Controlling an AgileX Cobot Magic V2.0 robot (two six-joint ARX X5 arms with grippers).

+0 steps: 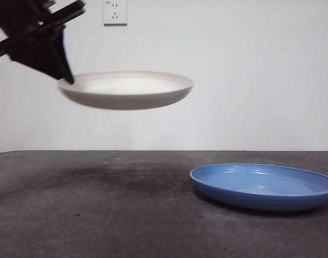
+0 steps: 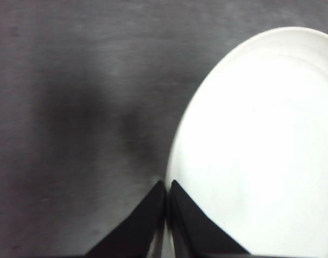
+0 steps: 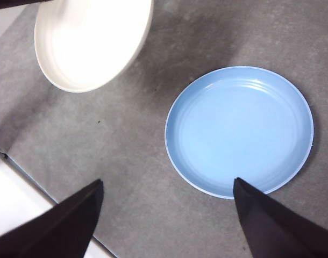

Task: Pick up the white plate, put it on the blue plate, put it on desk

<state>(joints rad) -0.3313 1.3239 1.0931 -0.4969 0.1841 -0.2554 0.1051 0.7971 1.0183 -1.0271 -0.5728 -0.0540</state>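
Observation:
The cream-white plate hangs level in the air, high above the dark desk. My left gripper is shut on its left rim; the left wrist view shows both jaws pinched on the plate's edge at the gripper's tip. The glossy blue plate lies flat on the desk at the right, apart from the white one. My right gripper is open, high above the desk, looking down on the blue plate and the lifted white plate.
A pale wall with a white socket stands behind the desk. In the right wrist view the desk's edge runs beside a white floor strip.

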